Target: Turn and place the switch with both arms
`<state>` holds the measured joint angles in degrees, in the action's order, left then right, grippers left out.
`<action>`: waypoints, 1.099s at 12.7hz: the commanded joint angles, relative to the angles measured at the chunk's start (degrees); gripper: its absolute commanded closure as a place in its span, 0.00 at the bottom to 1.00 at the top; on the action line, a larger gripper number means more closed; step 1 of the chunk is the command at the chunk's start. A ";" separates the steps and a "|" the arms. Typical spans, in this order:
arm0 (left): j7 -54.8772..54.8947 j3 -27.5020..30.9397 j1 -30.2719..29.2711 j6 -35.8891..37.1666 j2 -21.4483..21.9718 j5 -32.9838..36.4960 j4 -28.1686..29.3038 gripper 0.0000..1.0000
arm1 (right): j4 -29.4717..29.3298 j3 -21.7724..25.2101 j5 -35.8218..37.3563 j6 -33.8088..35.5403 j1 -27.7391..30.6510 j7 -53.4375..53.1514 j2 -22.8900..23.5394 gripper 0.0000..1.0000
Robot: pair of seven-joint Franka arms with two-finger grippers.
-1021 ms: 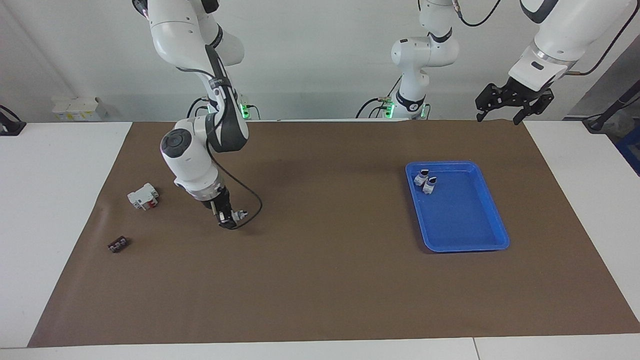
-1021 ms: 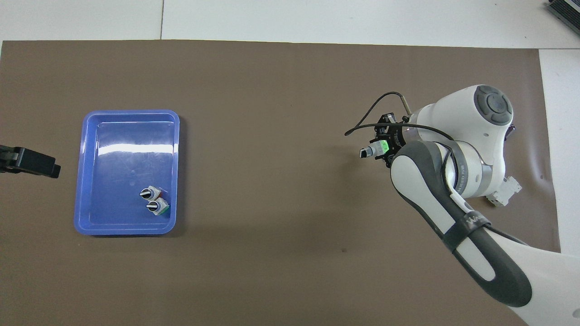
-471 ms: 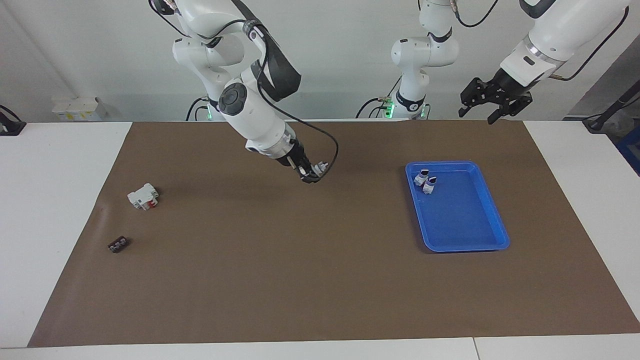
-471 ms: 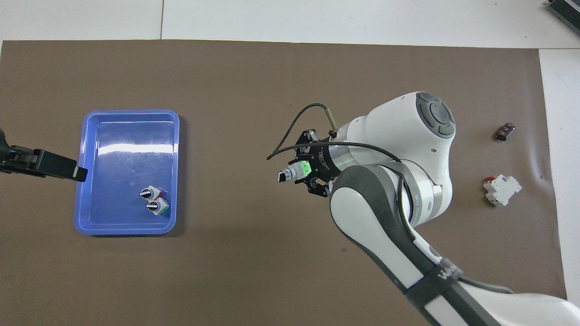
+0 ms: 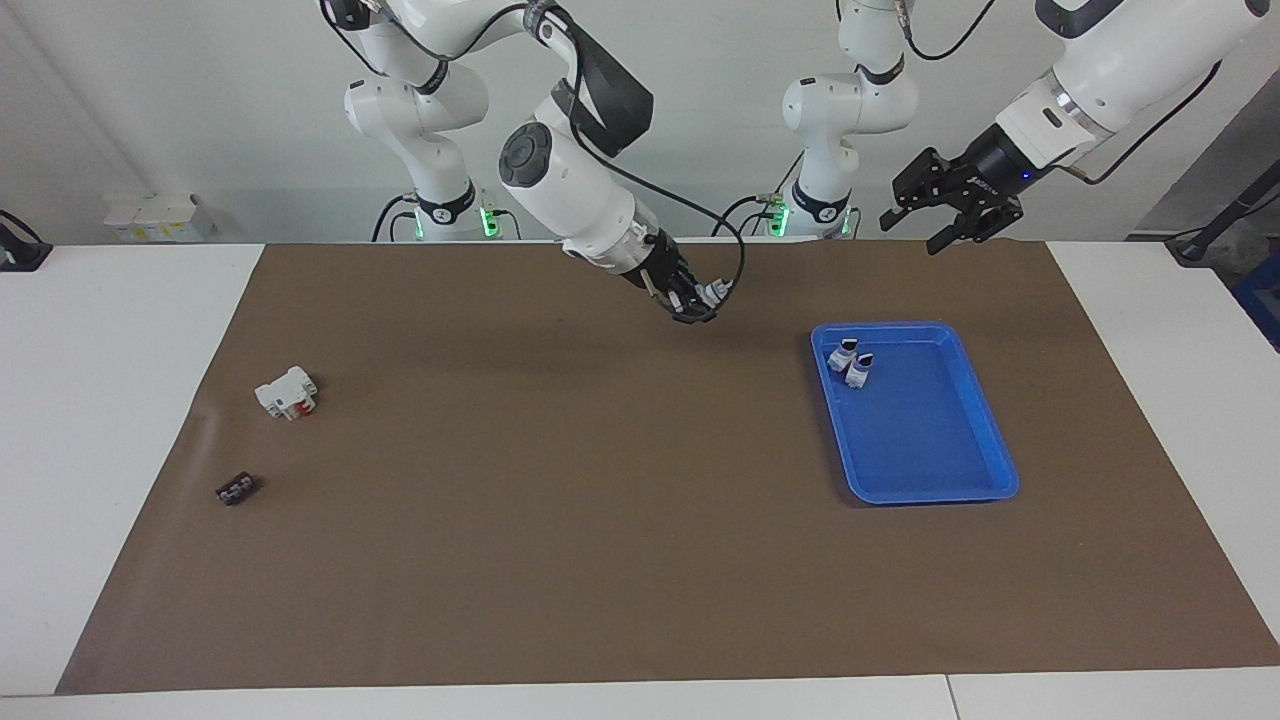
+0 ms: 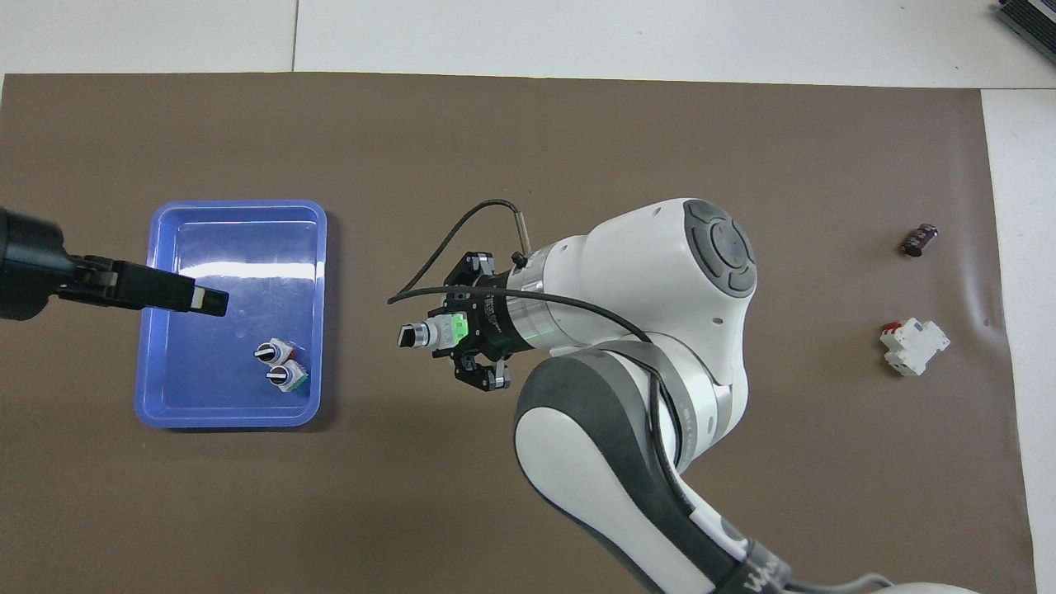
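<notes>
So the right tool [image 5: 697,303] was up in the air over the middle of the brown mat [image 5: 620,520], clamped on the switch [image 6: 431,333]. In the overhead view the switch lay sideways in the grip, black knob end poking out toward the left arm's end of the surface [image 5: 120,420], bright green part sitting right up against the tool. It was off the mat, not resting on anything.

The left tool [image 5: 950,205] hung high up at the left arm's end. From above it covered part of the blue tray [image 5: 990,480], but the facing view showed it well above the mat and not touching anything. Its fingers [image 5: 942,240] were spread apart, nothing between them.

The blue tray sat on the mat toward the left arm's end. Two more little switches [image 6: 279,364] were in it, side by side and touching, black knobs up, in the corner nearest the robots on the side facing the middle of the mat.

Down at the right arm's end there was a white block with a red part [image 5: 286,392] on the mat, and a tiny black ridged block [image 5: 236,489] a bit farther from the robots than that, the two clearly apart
</notes>
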<state>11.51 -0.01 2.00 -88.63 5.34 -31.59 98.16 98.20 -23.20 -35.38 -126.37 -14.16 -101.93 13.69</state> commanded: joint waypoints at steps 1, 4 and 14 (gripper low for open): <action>6.13 0.28 0.55 -6.19 7.22 -6.61 11.85 0.40 | -2.05 -0.27 -1.44 -4.05 -2.09 -4.05 2.22 1.00; 8.18 -0.16 3.44 -13.12 9.86 -9.27 17.92 0.42 | -4.59 -0.18 -4.25 -8.45 -4.46 -4.68 3.36 1.00; 9.94 -0.25 6.09 -16.14 9.87 -13.58 19.87 0.53 | -5.04 -0.18 -4.34 -11.10 -6.49 -6.00 3.45 1.00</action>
<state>20.45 -0.80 7.19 -103.41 13.48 -44.16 116.18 94.44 -23.22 -38.78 -136.52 -20.46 -106.77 16.22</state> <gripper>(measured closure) 0.524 0.581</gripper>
